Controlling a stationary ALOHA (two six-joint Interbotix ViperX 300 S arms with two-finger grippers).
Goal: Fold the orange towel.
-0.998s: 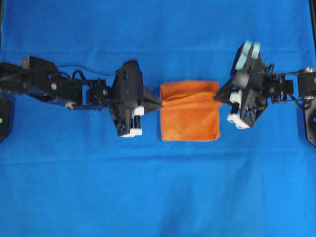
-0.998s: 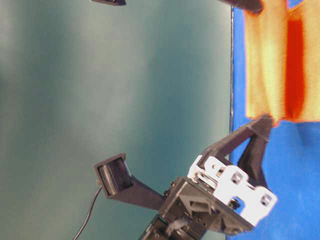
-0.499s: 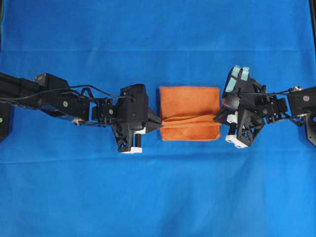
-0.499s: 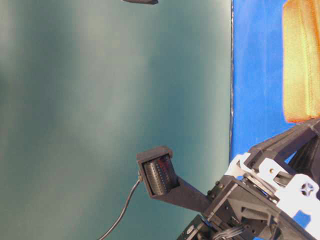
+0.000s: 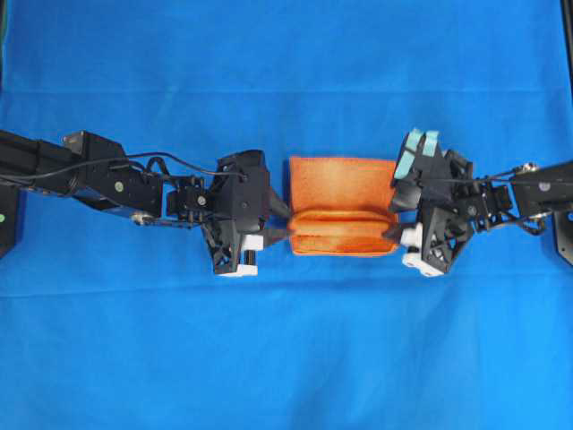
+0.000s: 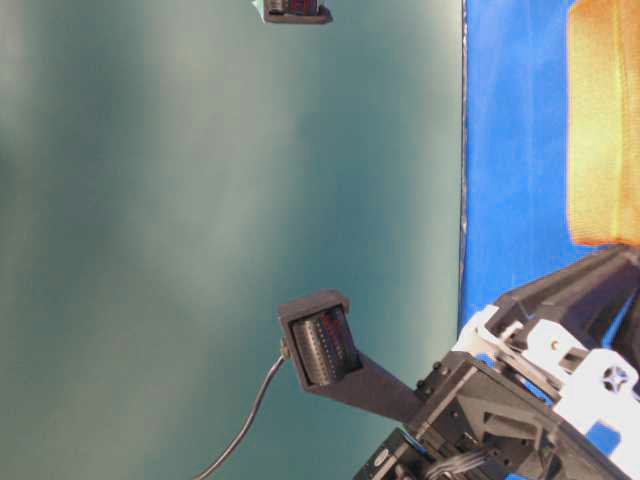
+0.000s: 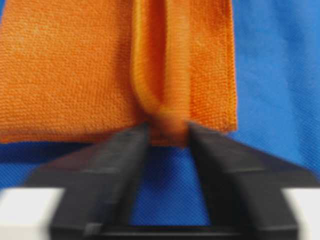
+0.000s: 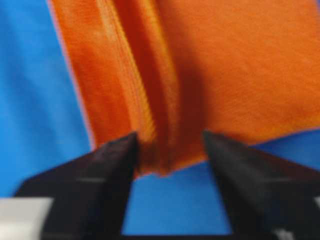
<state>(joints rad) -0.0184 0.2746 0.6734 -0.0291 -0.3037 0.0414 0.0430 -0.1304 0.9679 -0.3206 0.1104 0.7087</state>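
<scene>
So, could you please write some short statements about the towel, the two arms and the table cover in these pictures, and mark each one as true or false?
1. The orange towel lies between the left gripper and the right gripper. True.
2. The towel lies completely flat, with no raised part. False: a rolled ridge runs across its near part from one gripper to the other.
3. The surface under the towel is a blue cloth. True.
4. The right gripper's jaws are pressed fully together. False: in the right wrist view they stand apart, with the towel's edge between them.
5. The towel hangs in the air. False: it rests on the blue cloth.
</scene>
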